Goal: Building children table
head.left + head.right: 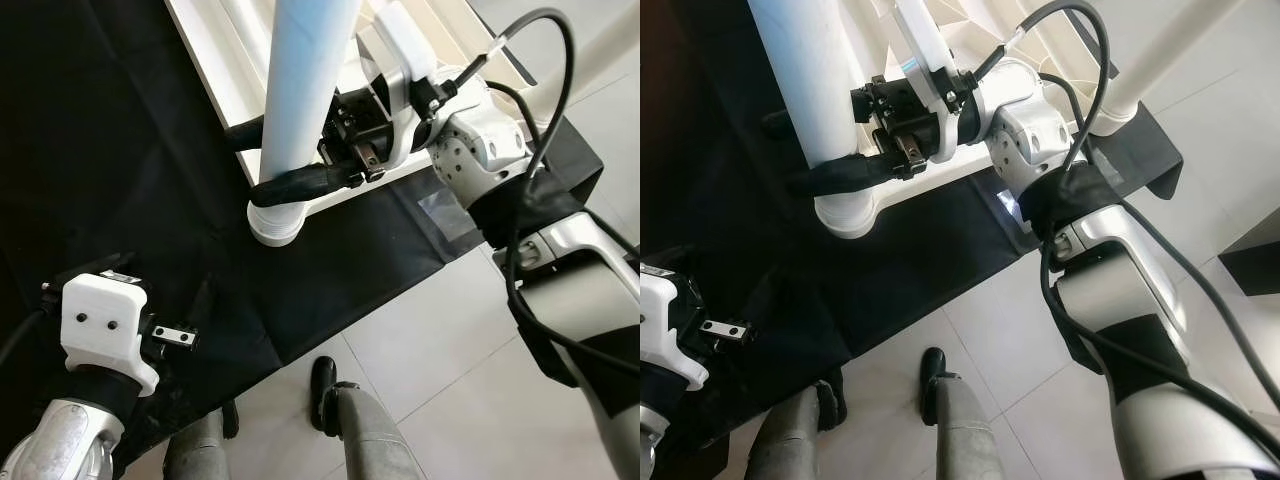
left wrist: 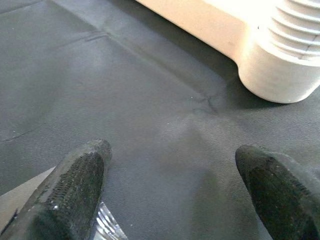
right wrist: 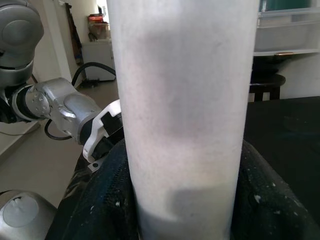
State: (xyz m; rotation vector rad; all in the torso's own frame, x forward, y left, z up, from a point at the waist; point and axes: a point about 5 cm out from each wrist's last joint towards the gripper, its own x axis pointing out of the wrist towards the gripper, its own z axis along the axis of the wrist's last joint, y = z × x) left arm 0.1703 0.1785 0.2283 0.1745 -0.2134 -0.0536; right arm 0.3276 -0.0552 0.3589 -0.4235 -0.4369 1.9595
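A: We're on a pale tiled floor [image 1: 440,340], at a table with a black cloth [image 1: 120,150] spread over it; the white tabletop [image 1: 215,60] lies on the cloth, and that's where our work is.

B: Start from the right gripper [image 1: 275,160]; we have its two black fingers clasped round the white table leg [image 1: 300,90] low down, just above the threaded socket [image 1: 275,222] at the tabletop's corner; the right wrist view shows the leg [image 3: 182,110] pinched between both pads.

A: How do we think it will handle?

B: We judge it a light, stiff, hollow plastic tube; smooth, so it could slip or spin under the pads; low on the shaft seems the right hold, since turning there keeps it upright over the threads; cross-threading is the risk if it tilts.

A: And the left gripper [image 1: 165,335]?

B: It hangs over the cloth well apart from the leg, fingers [image 2: 75,185] spread and holding nothing; the socket [image 2: 280,70] sits ahead of it.

A: Anything in our way?

B: The right arm's black cable [image 1: 545,130] loops near the leg; a person's feet [image 1: 325,390] stand at the cloth's edge.
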